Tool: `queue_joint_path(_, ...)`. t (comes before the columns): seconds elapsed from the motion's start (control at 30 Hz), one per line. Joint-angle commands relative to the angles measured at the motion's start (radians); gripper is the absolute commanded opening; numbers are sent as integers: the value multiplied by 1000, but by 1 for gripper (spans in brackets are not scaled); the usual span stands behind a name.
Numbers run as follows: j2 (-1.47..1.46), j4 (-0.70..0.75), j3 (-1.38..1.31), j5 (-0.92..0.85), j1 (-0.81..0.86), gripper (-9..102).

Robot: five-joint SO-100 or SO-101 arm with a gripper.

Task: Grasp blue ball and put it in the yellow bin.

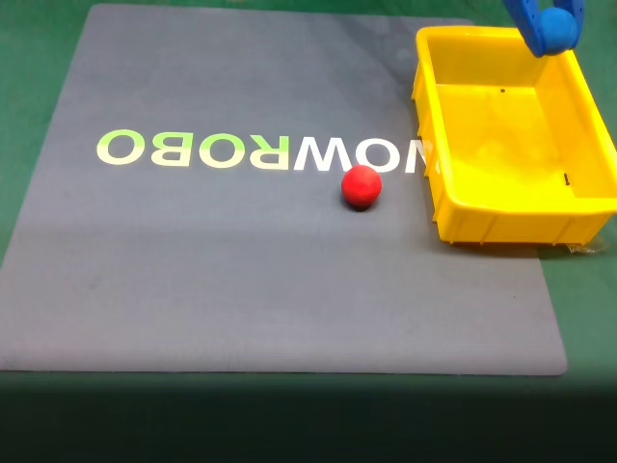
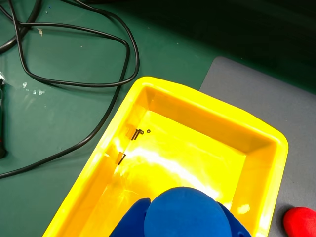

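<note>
The blue ball (image 1: 558, 29) is held between the blue fingers of my gripper (image 1: 551, 31), which is shut on it at the top right of the fixed view, above the far end of the yellow bin (image 1: 453, 207). From the wrist, the blue ball (image 2: 185, 213) sits at the bottom edge with the fingers around it, hanging over the inside of the yellow bin (image 2: 197, 101). The bin's floor holds nothing but glare and a few small dark screws and nuts or washers.
A red ball (image 1: 362, 186) lies on the grey mat (image 1: 241, 280) just left of the bin; it appears as the red ball (image 2: 301, 220) at the wrist view's lower right. Black cables (image 2: 98, 74) loop over the green surface beyond the bin.
</note>
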Motion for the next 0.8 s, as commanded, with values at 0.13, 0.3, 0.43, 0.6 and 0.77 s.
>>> queue_joint_path(0.13,67,28,-9,-12,15,30)
queue_joint_path(0.3,86,31,3,-3,28,32)
queue_joint_path(0.43,117,32,23,-5,40,32)
queue_joint_path(0.6,247,35,137,2,77,30)
queue_joint_path(0.77,598,37,505,-2,147,12)
